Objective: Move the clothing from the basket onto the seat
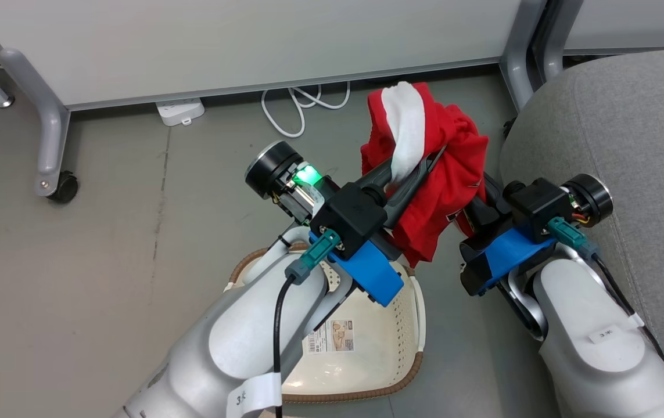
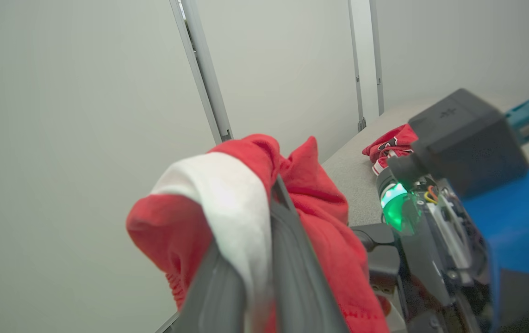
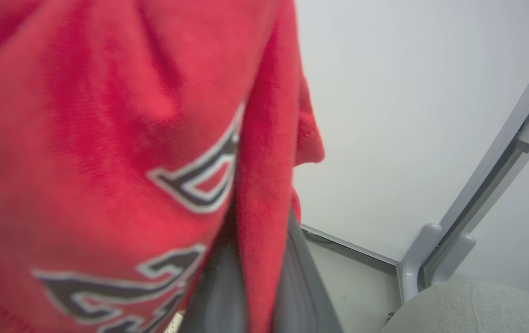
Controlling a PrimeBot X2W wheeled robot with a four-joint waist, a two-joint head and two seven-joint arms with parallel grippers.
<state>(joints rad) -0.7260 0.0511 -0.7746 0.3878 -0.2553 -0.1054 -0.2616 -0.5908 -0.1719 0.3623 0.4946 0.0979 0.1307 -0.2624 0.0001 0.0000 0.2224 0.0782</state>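
The basket (image 1: pixel 407 325) sat on the floor (image 1: pixel 105 261) nearest the camera. Just beyond, the left tool (image 1: pixel 420 165) and the right tool (image 3: pixel 259 277) were both closed tight on one red garment (image 1: pixel 451 174), held aloft beside the seat (image 1: pixel 628 128), where a second red garment (image 2: pixel 391 141) lay.

A matt grey floor (image 1: pixel 76 261), scuffed and crossed by a faint seam, spreads from 7 to 10 o'clock in the head view. Along 12 o'clock stands a white partition panel (image 1: pixel 221 40). Its grey metal leg (image 1: pixel 47 128) at 10 o'clock ends in a black castor (image 1: pixel 64 188). At the panel's foot, toward 11 o'clock, lies a white power strip (image 1: pixel 179 111), and a white cable (image 1: pixel 297 110) loops just beside it. A second panel (image 1: pixel 634 23) stands at 1 o'clock. The light is soft and even.
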